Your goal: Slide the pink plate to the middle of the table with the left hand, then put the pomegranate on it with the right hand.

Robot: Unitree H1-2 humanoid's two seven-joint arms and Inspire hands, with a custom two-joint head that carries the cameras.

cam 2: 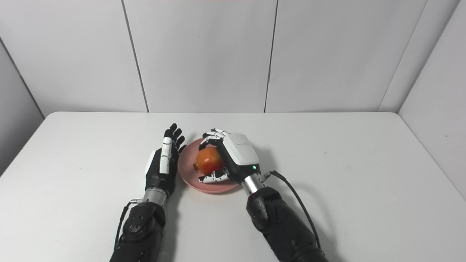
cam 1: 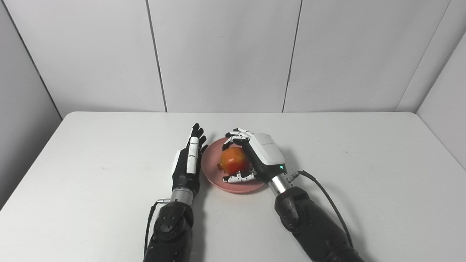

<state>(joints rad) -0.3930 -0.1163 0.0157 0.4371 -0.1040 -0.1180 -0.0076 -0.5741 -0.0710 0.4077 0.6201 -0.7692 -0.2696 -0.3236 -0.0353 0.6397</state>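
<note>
Right hand fingers wrap pomegranate over pink plate, contact unclear; left hand fingers straight, empty.

white table, pale panelled walls

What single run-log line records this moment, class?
left robot hand: open, beside round pink plate | right robot hand: shut on red-orange pomegranate, over plate | release: not yet

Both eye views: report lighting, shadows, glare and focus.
Left eye view: even, soft light; faint shadows lie under the right hand and along the pink plate rim; a small highlight on the pomegranate. Right eye view: the same, sharp throughout, with the left hand casting a pale shadow on the table.
</note>
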